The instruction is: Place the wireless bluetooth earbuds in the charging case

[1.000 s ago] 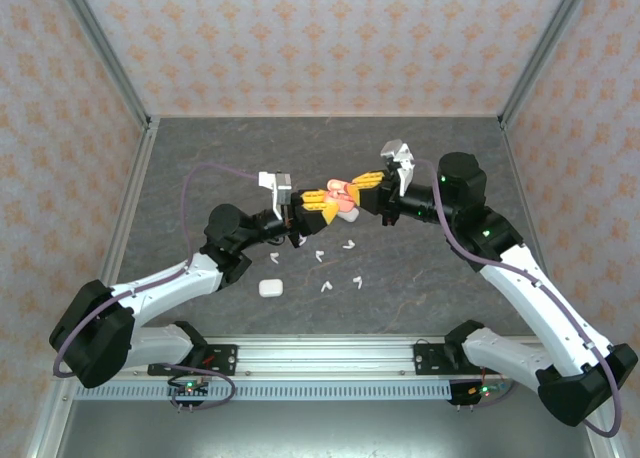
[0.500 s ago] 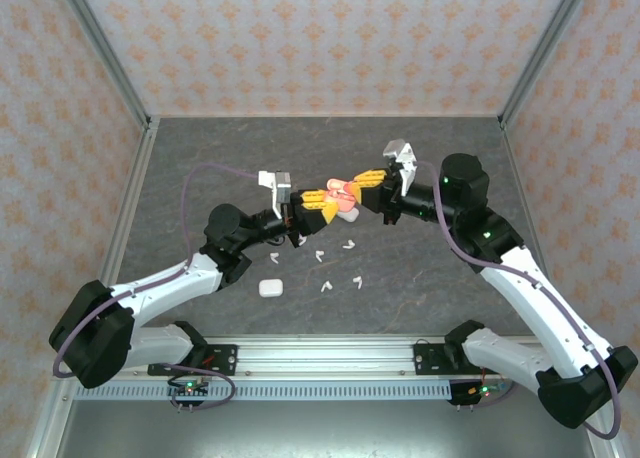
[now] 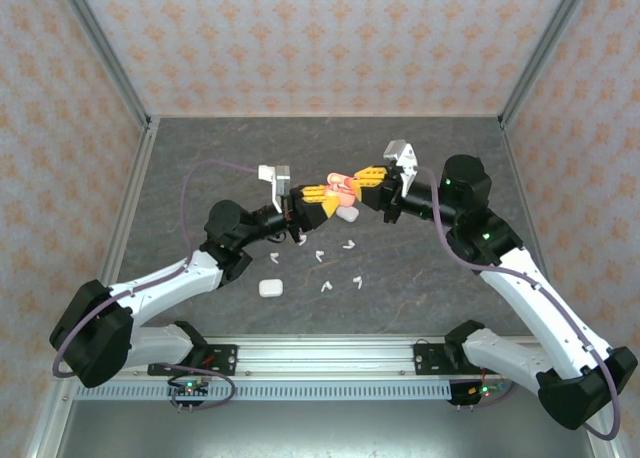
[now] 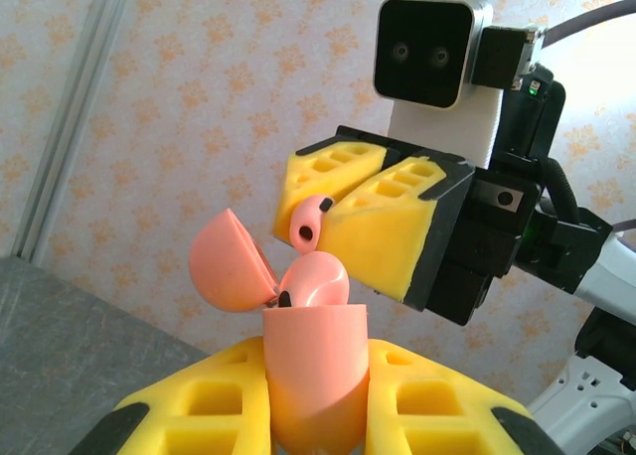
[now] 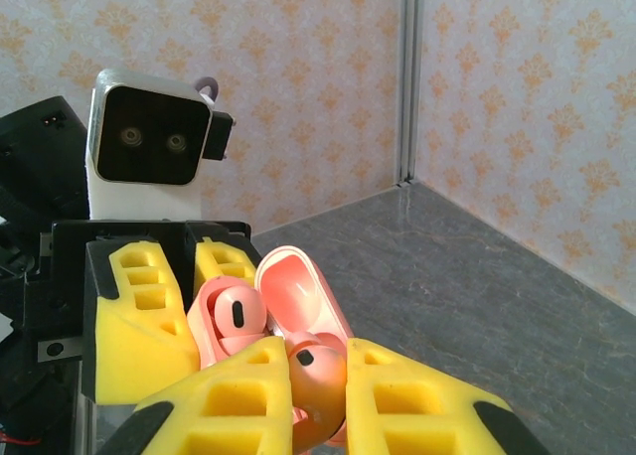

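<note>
My left gripper (image 3: 318,200) (image 4: 316,380) is shut on a coral-pink charging case (image 4: 314,361) (image 5: 214,326), held above the table with its lid (image 4: 231,261) (image 5: 301,286) hinged open. One pink earbud (image 4: 318,281) (image 5: 238,311) sits in the case. My right gripper (image 3: 362,181) (image 5: 318,380) is shut on a second pink earbud (image 5: 320,366) (image 4: 308,222), held right beside the open mouth of the case. In the top view the two grippers meet nose to nose over the mat, with the pink case (image 3: 341,187) between them.
Several white earbuds (image 3: 319,255) lie loose on the grey mat below the grippers. A shut white case (image 3: 269,288) lies near the left arm, and another white case (image 3: 347,215) sits under the grippers. Patterned walls enclose the mat.
Both grippers have risen slightly together, the case and the held earbud drifting towards the back of the mat. Both grips are unchanged.
</note>
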Robot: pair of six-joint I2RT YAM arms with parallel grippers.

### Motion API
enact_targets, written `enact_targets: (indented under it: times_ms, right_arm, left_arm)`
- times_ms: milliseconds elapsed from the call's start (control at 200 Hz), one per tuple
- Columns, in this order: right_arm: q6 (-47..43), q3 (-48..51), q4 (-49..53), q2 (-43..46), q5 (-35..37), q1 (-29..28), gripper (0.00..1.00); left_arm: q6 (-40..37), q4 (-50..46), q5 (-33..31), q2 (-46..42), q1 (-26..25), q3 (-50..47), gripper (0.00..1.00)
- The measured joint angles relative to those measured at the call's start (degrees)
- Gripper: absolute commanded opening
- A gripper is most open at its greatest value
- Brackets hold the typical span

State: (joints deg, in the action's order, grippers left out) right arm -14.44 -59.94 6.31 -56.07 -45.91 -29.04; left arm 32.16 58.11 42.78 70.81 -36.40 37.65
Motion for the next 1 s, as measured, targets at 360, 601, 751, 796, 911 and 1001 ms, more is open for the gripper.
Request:
enact_targets:
  times_ms: [360, 601, 751, 796, 911, 1001]
  right_arm:
    - [-0.28, 0.79, -0.39, -0.04, -0.2, 0.0, 0.14]
    - [-0.68, 0.9, -0.39, -0.2, -0.2, 0.0, 0.14]
    - [-0.87, 0.92, -0.37, -0.55, -0.13, 0.0, 0.14]
    - [-0.92, 0.92, -0.37, -0.55, -0.04, 0.0, 0.14]
    - [-1.31, 0.92, -0.37, -0.55, 0.02, 0.0, 0.14]
    - [-1.55, 0.92, -0.26, -0.57, -0.26, 0.0, 0.14]
  left_arm:
    - [0.98, 0.04, 0.0, 0.35, 0.0, 0.07, 0.0]
    - [1.01, 0.04, 0.02, 0.35, 0.0, 0.07, 0.0]
    - [1.03, 0.22, 0.02, 0.35, 0.0, 0.07, 0.0]
    - [1.03, 0.22, 0.02, 0.35, 0.0, 0.07, 0.0]
    - [1.03, 0.2, 0.02, 0.37, 0.0, 0.07, 0.0]
    - [1.03, 0.22, 0.02, 0.35, 0.0, 0.07, 0.0]
